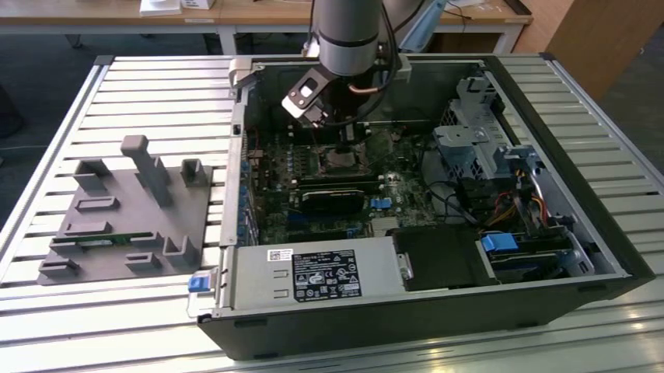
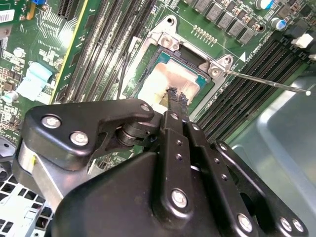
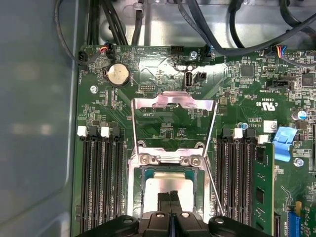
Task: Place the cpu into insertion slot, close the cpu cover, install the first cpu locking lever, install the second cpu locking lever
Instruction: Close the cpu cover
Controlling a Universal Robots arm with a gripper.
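While the grey robot arm (image 1: 351,31) reaches down from twelve o'clock of the exterior view into the open black computer case (image 1: 415,322), its black two-finger gripper (image 3: 170,197) hangs right over the socket area of the green motherboard (image 3: 163,69). The claw's fingers are pressed together with nothing between them. Their tips sit at the top of the small flat square cpu (image 3: 155,195) with its dull silver-grey metal face; whether they touch it I cannot tell. That cpu lies flat inside the square black-framed insertion slot (image 2: 149,63). The thin silver metal cpu cover (image 3: 173,102), a square frame with a big window, is swung open, clear of the slot, on the side toward the round silver coin cell (image 3: 118,74). A thin steel locking lever (image 2: 266,81) sticks out unlatched from one corner of the socket bracket, across the long black memory slots (image 2: 237,96). On the exterior view's clock face, a grey plastic fixture block (image 1: 124,225) rests at nine o'clock of the case on the slatted aluminium table (image 1: 62,116), and a silver power supply box (image 1: 311,276) sits at six o'clock of the slot.
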